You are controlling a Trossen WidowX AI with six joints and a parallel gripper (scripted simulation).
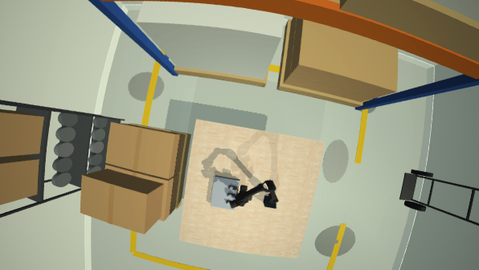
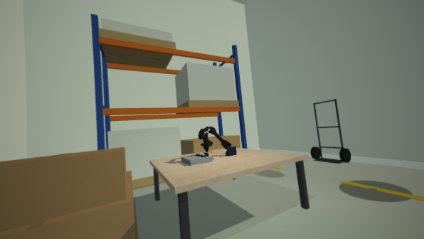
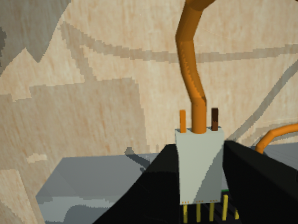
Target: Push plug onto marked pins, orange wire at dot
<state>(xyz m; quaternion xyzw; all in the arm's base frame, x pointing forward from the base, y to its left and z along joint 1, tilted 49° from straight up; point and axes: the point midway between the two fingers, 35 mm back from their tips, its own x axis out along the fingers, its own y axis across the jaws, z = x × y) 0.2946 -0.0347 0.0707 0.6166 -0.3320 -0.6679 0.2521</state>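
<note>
My gripper (image 1: 233, 204) (image 2: 206, 154) (image 3: 198, 152) is shut on the pale grey plug (image 3: 201, 160), one black finger on each side. In the wrist view the lead leaves its upper end, with an orange stub (image 3: 182, 121) at left and a brown stub (image 3: 215, 119) at right. Yellow metal pins (image 3: 212, 212) show just beyond the plug's lower end; several lie across its width and to its right. Whether plug and pins touch, I cannot tell. The grey holder (image 1: 219, 193) (image 2: 197, 160) (image 3: 95, 175) sits on the table, under the gripper. The coloured band and dot are not visible.
The wooden table (image 1: 249, 229) (image 2: 267, 158) carries the arm's base (image 1: 270, 202) (image 2: 231, 151) beside the holder. A loop of orange lead (image 3: 272, 136) lies at the right in the wrist view. Stacked cardboard boxes (image 1: 141, 150) (image 2: 64, 192) stand off the table's left side.
</note>
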